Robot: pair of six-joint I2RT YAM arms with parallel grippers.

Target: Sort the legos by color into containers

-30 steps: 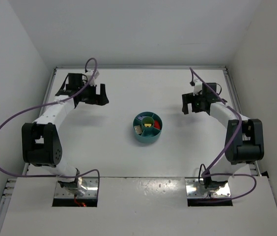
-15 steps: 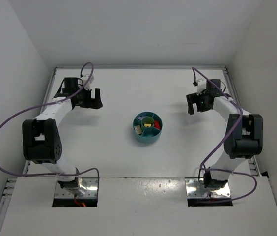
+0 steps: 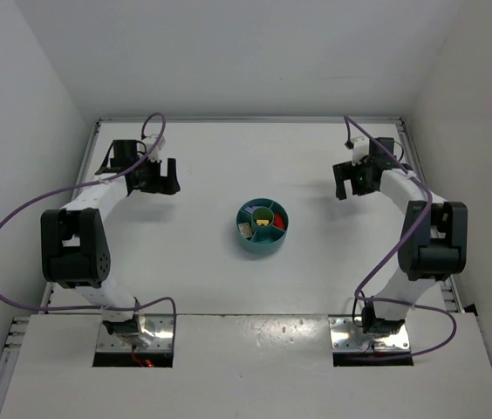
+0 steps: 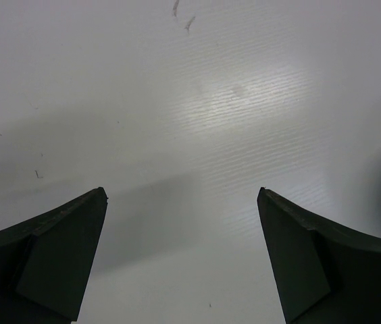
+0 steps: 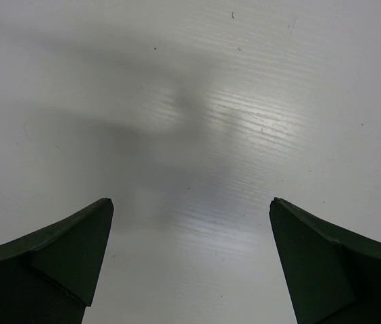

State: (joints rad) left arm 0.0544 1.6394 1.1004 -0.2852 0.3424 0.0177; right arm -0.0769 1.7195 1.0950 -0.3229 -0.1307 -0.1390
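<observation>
Teal dish point(image 3: 262, 247) sits mid-table point(image 3: 194, 262) in the top view. It lies well apart from both grippers, between them and nearer the arm bases than either. The legos point(image 3: 265, 221) lie in it: yellow in the centre cup, red in the wedge on the right gripper's side, a pale one in the wedge on the left gripper's side. The left gripper point(image 3: 160, 175) has the dish off to its right, and its jaws stand apart with nothing between them. The right gripper point(image 3: 351, 182) has the dish off to its left, jaws likewise spread and empty.

Left wrist view: both dark jaws stand wide over bare white table. A sliver of the dish with a yellow speck shows at the far right edge, beyond the right jaw.

Right wrist view: the jaws stand wide apart over bare table with faint shadows; no dish or legos in sight.
</observation>
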